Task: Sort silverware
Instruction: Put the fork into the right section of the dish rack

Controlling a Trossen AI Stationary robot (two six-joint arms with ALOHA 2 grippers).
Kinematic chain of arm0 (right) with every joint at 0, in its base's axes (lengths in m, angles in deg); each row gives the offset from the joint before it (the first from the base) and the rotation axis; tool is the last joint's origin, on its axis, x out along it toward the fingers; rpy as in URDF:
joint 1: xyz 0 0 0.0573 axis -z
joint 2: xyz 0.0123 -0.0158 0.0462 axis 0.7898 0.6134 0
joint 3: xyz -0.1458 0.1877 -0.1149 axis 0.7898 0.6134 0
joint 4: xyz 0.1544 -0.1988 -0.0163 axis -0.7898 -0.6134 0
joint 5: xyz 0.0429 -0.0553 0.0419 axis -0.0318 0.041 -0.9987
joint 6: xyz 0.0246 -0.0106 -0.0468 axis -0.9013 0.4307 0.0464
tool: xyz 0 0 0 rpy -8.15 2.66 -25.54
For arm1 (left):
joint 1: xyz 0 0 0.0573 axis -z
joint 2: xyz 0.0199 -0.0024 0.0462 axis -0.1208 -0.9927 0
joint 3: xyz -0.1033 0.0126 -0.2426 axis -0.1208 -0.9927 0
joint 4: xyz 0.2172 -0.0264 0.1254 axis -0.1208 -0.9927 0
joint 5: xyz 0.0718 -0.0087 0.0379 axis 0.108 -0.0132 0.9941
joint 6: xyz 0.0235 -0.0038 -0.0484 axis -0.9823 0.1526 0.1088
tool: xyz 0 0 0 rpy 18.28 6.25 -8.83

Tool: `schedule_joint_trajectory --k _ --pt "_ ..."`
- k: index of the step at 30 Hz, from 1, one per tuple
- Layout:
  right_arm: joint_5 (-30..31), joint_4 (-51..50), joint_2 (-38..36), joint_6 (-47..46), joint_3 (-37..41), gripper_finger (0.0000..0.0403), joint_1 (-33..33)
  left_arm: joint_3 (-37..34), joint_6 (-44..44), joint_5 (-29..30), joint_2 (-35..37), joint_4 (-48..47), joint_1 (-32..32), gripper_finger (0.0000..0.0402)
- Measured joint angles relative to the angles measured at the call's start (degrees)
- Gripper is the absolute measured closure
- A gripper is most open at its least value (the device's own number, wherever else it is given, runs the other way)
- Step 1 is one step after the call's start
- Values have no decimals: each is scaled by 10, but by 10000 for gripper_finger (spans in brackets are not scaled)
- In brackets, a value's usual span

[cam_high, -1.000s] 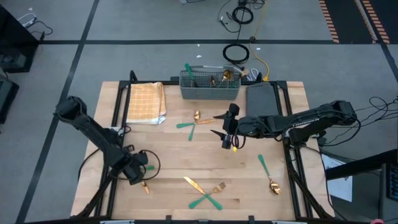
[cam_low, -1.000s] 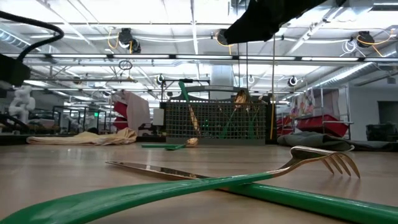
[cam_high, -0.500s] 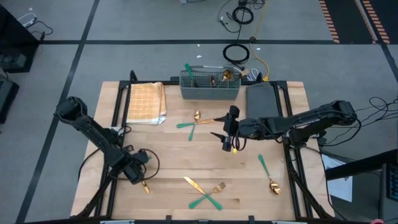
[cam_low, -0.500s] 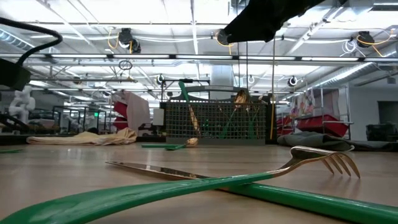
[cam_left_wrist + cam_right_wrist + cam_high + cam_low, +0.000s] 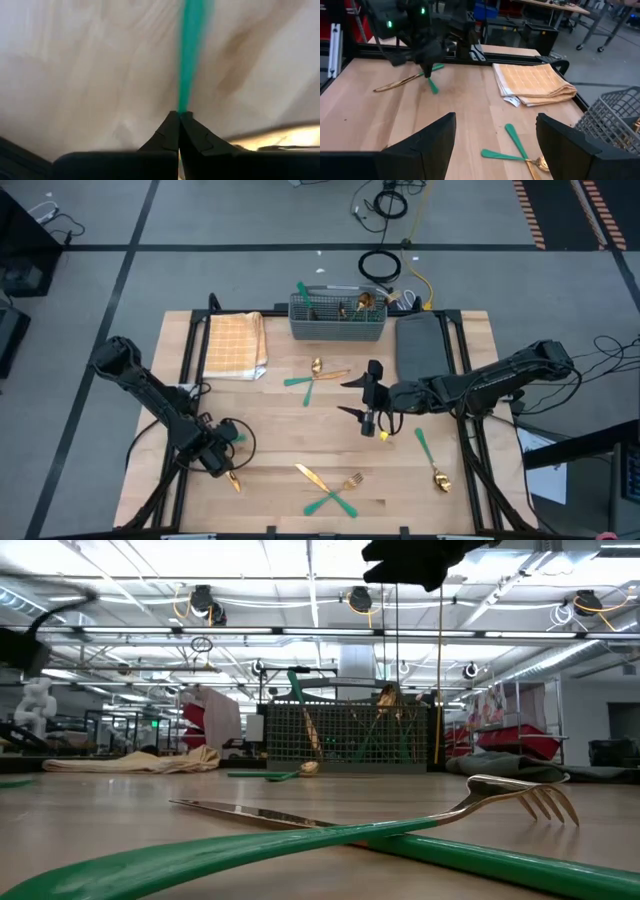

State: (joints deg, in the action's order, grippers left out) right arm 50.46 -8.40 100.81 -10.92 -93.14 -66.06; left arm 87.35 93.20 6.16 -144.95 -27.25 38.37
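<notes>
Seen from above, where the wooden table (image 5: 270, 430) fills the middle, the left gripper (image 5: 222, 457) sits low at about eight o'clock, pinching the teal handle of a gold-headed piece (image 5: 232, 477) that lies on the wood; a grip by the slim handle would leave the shiny head free to go into a slot. The right gripper (image 5: 368, 397) hovers near the centre with its jaws spread and nothing between them. A crossed fork and knife (image 5: 330, 490) lie at six o'clock, another crossed pair (image 5: 312, 376) just above centre, a lone spoon (image 5: 432, 460) at four o'clock. The grey wire basket (image 5: 337, 318) at twelve already holds several pieces upright; the checked cloth (image 5: 236, 346) lies folded at ten.

From table height, the fork's gold tines (image 5: 525, 797) curve down, glossy, beyond a smooth green handle.

The left wrist view shows dark fingertips (image 5: 172, 135) pressed onto a blurred teal handle (image 5: 191, 50), probably plastic.

The right wrist view shows broad matte fingers (image 5: 437, 135) set wide apart.
</notes>
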Motion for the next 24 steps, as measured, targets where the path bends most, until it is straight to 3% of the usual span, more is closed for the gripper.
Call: schedule_joint_trajectory --k 3,9,11,17,24 --pt "1 -1 0 2 0 140 -1 36 -14 30 0 -20 -8 401" --pt "1 -1 0 3 0 140 -1 74 -81 36 1 -47 -46 401" --pt "1 -3 0 1 0 140 -1 88 -120 42 1 -57 -73 401" --pt "17 -8 0 -3 0 140 -1 140 -273 134 3 -64 -175 401" --pt "18 -14 0 -9 0 140 -1 170 -425 151 3 -64 -278 401"
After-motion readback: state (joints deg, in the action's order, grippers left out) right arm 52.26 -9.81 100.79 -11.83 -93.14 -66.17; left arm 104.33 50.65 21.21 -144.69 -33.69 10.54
